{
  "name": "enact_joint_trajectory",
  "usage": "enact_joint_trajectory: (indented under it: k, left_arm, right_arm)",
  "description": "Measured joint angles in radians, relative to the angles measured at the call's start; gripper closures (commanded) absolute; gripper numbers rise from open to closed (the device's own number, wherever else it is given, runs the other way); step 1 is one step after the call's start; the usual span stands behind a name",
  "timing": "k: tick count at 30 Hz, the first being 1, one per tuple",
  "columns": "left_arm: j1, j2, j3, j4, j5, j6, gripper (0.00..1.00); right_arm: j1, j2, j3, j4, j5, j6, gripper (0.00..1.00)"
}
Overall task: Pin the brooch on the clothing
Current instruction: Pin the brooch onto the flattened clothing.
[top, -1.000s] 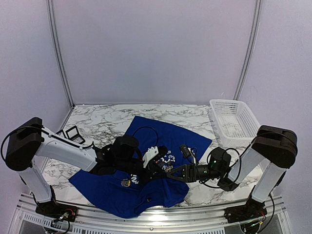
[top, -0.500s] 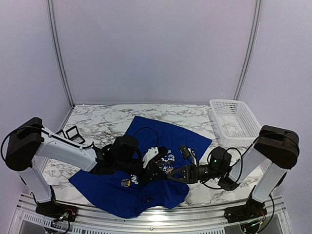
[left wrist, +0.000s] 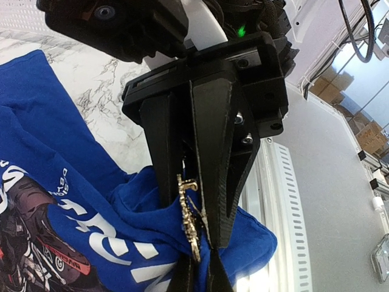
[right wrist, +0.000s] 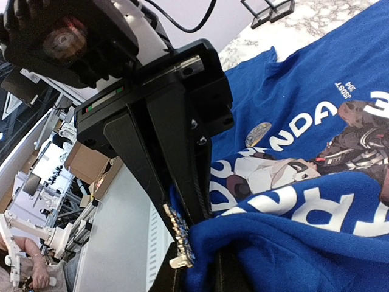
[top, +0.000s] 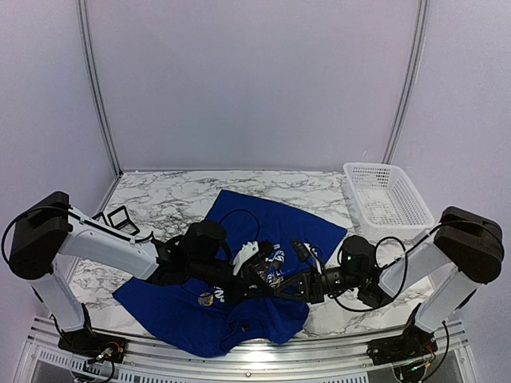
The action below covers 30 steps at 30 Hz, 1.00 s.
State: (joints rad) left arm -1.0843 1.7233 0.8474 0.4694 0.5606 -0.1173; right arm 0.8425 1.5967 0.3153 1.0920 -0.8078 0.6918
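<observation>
Handling the brooch (left wrist: 190, 216) calls for care. We judge it light, rigid and small, with a fine pin that may bend or slip if squeezed across its face. We take it by the rim, edge-on, leaving the pin and clasp free. It shows as a thin, beaded, pale-gold edge with a small hook at one end. Its face is turned away from both wrist views.

The brooch sits edge-on where the two sets of fingertips meet, just above a raised fold (left wrist: 243, 237) of the shirt (top: 271, 215), near the front middle of the table (top: 160, 199).

The left gripper (right wrist: 189, 219) is closed, and its tips appear to clamp the brooch rim. The fingers of the right gripper (left wrist: 205, 226) stand close together on either side of the brooch and the fold. They appear to bear on at least one of the two.

We judge the shirt soft, limp and light. It is likely to bunch and slide on the table, so we pinch a fold beside the pin to give the point something to pass through. The shirt is royal blue and lies crumpled, with a panda print (right wrist: 292, 164) ringed by white lettering on the chest.
</observation>
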Motion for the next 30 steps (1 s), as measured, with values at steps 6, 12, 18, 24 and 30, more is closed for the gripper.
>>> enact_joint_trajectory:
  k: [6, 12, 18, 24, 30]
  left_arm:
    - [-0.002, 0.0, 0.0, 0.004, 0.023, -0.003, 0.87]
    - [-0.002, 0.0, 0.0, 0.005, 0.045, -0.007, 1.0]
    - [-0.002, 0.0, 0.0, 0.001, 0.045, -0.019, 1.0]
    - [-0.002, 0.001, 0.0, -0.011, 0.028, -0.029, 1.0]
    - [-0.006, -0.008, 0.0, -0.009, -0.002, -0.011, 1.0]
  right_arm:
    - [0.011, -0.072, 0.006, -0.119, 0.01, -0.118, 1.0]
    - [0.014, -0.114, 0.023, -0.217, 0.008, -0.224, 1.0]
    - [0.019, -0.134, 0.031, -0.269, 0.012, -0.279, 1.0]
    - [0.029, -0.14, 0.042, -0.31, 0.027, -0.318, 1.0]
    - [0.018, -0.137, 0.033, -0.269, 0.026, -0.278, 0.91]
